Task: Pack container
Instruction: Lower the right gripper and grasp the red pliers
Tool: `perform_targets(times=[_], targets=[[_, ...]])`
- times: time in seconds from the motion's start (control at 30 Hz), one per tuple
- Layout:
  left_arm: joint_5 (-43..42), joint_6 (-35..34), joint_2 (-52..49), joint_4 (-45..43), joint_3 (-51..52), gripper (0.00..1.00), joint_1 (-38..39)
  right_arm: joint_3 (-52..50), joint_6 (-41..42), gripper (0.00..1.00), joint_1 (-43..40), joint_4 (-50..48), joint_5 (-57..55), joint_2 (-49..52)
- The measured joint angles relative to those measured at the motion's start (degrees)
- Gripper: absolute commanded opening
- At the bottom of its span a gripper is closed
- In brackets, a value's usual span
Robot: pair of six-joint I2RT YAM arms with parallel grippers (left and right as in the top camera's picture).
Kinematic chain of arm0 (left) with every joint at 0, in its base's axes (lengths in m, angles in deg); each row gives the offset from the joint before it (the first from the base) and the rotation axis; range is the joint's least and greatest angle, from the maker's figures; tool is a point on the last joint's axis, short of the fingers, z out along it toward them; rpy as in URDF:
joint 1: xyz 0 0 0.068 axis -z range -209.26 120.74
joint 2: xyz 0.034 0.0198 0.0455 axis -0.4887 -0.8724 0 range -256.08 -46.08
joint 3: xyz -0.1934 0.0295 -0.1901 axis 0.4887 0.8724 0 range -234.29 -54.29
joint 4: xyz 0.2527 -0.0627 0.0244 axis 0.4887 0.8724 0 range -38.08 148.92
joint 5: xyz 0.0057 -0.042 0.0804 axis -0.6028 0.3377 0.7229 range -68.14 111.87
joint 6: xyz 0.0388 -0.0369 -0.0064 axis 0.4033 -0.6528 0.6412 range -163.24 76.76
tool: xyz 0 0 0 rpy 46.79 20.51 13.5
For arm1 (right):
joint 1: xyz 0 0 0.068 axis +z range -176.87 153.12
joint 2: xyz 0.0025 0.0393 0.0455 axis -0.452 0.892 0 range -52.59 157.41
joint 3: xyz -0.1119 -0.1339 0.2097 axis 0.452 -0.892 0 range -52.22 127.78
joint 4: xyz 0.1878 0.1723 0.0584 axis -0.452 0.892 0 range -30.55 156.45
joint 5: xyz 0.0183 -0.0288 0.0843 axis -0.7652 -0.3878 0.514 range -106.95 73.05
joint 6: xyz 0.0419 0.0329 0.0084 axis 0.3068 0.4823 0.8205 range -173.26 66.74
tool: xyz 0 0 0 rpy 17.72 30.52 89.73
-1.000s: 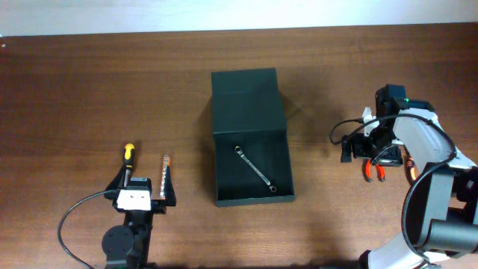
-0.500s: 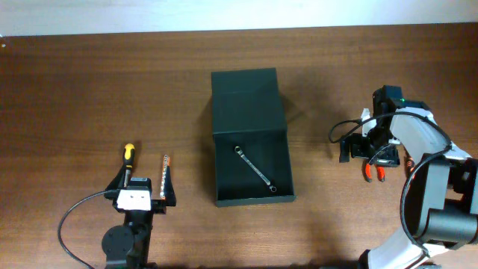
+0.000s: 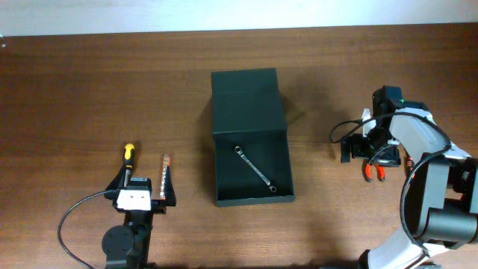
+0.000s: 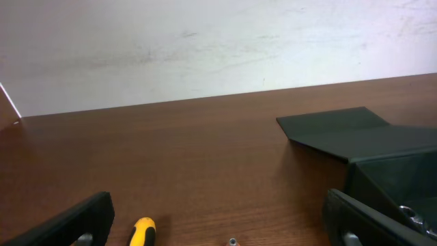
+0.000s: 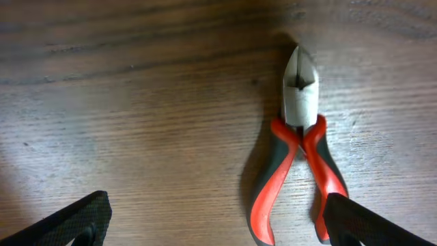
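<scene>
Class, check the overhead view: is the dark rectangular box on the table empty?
No, a slim silver metal wrench lies diagonally on the floor of the open dark green-black rectangular box.

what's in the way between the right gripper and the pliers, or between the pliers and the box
Nothing visible. The open right gripper hangs right over the pliers, with no object between them. Only bare table lies between the pliers and the open container; the arm's own black cable loops nearby.

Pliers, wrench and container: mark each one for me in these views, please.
pliers (image 5: 300,128), right wrist view, on the pivot where the red and black handles meet
wrench (image 3: 255,169), overhead view, on the middle of its shaft
container (image 3: 244,97), overhead view, on its opened flap lid
</scene>
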Motion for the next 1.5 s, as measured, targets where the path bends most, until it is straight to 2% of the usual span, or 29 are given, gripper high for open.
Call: perform_targets(times=[0.23, 0.97, 1.03, 1.33, 1.43, 1.5], targets=[[0.0, 0.0, 0.0, 0.0, 0.0, 0.99, 0.0, -3.23, 0.0, 0.99, 0.0, -0.83, 0.0, 0.02], [0.0, -0.02, 0.0, 0.0, 0.0, 0.99, 0.0, -3.32, 0.15, 1.0, 0.0, -3.91, 0.24, 0.26], [0.0, -0.02, 0.0, 0.0, 0.0, 0.99, 0.0, -3.3, 0.22, 0.91, 0.0, -3.85, 0.31, 0.74], [0.0, -0.02, 0.0, 0.0, 0.0, 0.99, 0.0, -3.26, 0.72, 0.34, 0.0, -3.65, -0.09, 1.07], [0.0, -0.02, 0.0, 0.0, 0.0, 0.99, 0.0, -3.23, 0.87, 0.2, 0.0, -3.63, -0.02, 1.07], [0.0, 0.0, 0.0, 0.0, 0.0, 0.99, 0.0, -3.23, 0.81, 0.16, 0.0, -3.63, 0.2, 1.07]])
